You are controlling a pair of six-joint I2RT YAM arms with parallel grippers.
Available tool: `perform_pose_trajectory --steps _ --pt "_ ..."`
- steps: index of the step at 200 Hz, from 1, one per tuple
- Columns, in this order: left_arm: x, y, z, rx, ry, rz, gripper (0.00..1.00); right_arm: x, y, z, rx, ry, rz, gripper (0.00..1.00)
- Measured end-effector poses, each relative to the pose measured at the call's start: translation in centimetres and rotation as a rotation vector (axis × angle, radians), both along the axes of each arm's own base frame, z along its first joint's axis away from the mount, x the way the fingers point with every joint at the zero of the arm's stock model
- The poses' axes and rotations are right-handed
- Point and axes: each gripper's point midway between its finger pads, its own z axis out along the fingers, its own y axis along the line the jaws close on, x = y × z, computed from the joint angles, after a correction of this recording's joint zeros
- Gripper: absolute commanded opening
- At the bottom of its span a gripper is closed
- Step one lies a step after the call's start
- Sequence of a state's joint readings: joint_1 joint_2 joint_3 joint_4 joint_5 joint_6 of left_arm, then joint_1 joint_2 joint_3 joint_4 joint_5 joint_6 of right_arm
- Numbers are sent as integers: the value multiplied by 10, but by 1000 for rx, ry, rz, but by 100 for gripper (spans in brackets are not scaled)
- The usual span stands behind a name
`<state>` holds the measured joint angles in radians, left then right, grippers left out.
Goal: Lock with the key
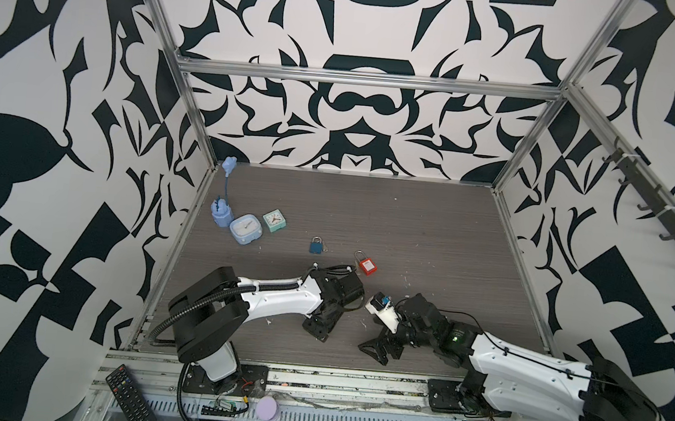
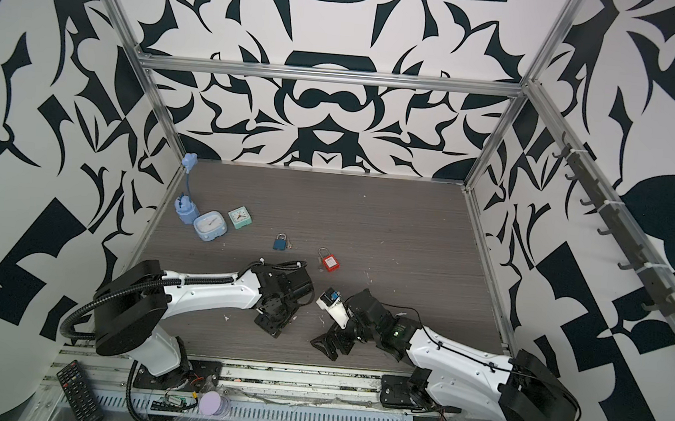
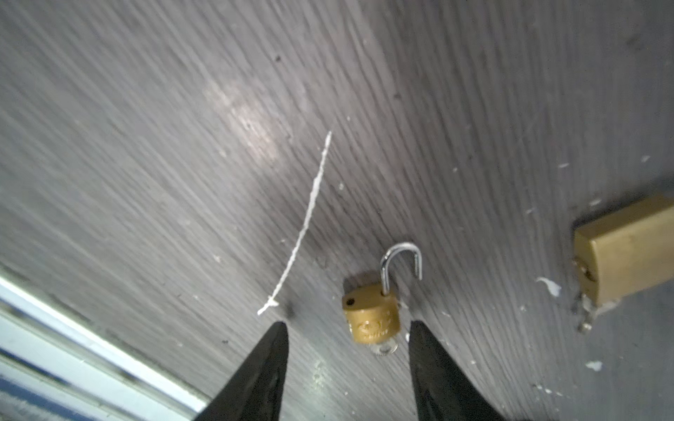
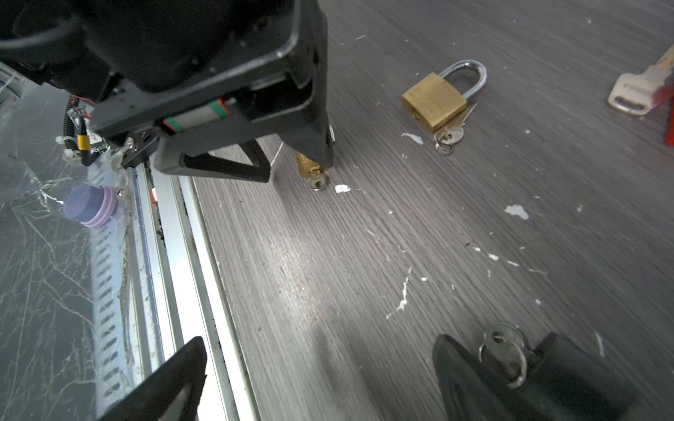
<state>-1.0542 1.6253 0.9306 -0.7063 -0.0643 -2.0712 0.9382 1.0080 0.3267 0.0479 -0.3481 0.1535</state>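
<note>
A small brass padlock lies on the table with its shackle swung open and a key in its base. My left gripper is open, one finger on each side of the padlock body with a gap at both. The right wrist view shows the same padlock and key under the left gripper's fingers. My right gripper stands wide open over bare table, and a key on a ring lies beside one of its fingers. The small padlock is hidden in both top views.
A larger brass padlock, shut, lies nearby with its keys. A blue padlock and a red padlock lie farther back. Two small clocks and a blue adapter sit at the back left. The metal front rail is close.
</note>
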Motion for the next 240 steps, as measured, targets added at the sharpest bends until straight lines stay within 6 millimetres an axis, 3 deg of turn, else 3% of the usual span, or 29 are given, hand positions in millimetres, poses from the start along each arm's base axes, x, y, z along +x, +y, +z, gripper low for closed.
perform_pose_trajectory --steps 49,212,240 --pt "1 -2 -6 4 4 1 47 0 1 3 7 -12 8 98" --pt "7 2 -8 11 25 37 34 0 4 8 15 -17 11 97" --pt "8 1 -8 13 32 42 27 1 4 8 14 -18 11 97"
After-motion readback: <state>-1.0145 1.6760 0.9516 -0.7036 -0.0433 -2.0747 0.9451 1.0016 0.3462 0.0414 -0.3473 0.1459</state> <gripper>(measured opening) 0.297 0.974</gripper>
